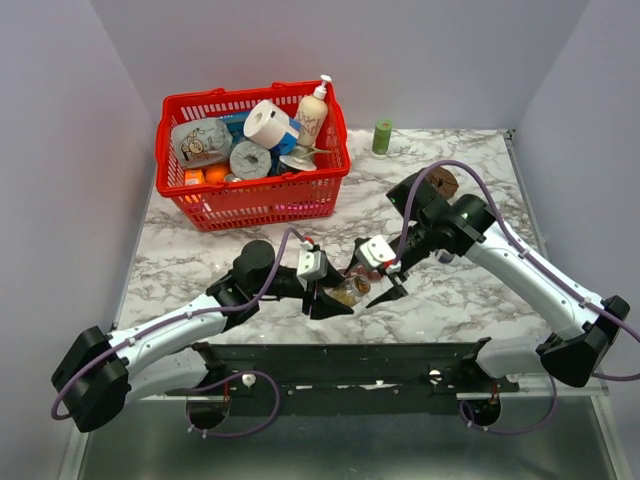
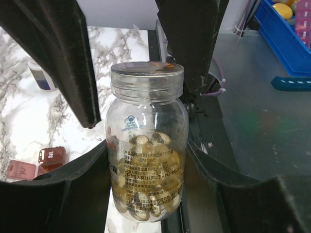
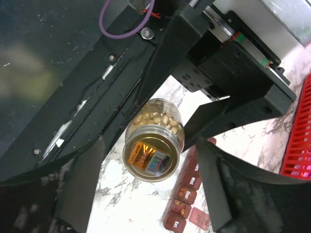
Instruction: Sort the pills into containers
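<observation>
Marble table (image 1: 455,305): white with grey veins; both arms reach in from the near edge and meet over its middle.
Red basket (image 1: 262,200): plastic mesh, at the far left of the table, packed with paper rolls, a pump bottle and other goods.
Left gripper (image 2: 146,160): jaws closed part-way onto the lower body of the clear bottle, a pad pressed to each side.
Right gripper (image 3: 151,155): jaws spread wide, one finger on each side of the bottle's lid. Its own wrist view shows a gap between lid and finger on both sides, so it has hold of nothing.
Container strip (image 3: 187,194): dark maroon row of small joined compartments with white lettering on the lids. It lies on the marble under the two grippers, just to the right of the bottle in the right wrist view. In the overhead view it is mostly hidden.
Clear bottle (image 2: 146,111): lidded and about half full, held on its side at the table's centre, with the lid end facing the right gripper.
Green cylinder (image 1: 382,137): stands upright at the far edge, right of the basket and well apart from the arms.
Pills (image 3: 155,119): yellowish-amber pieces heaped inside the closed bottle. Whether any lie in the strip I cannot tell.
</observation>
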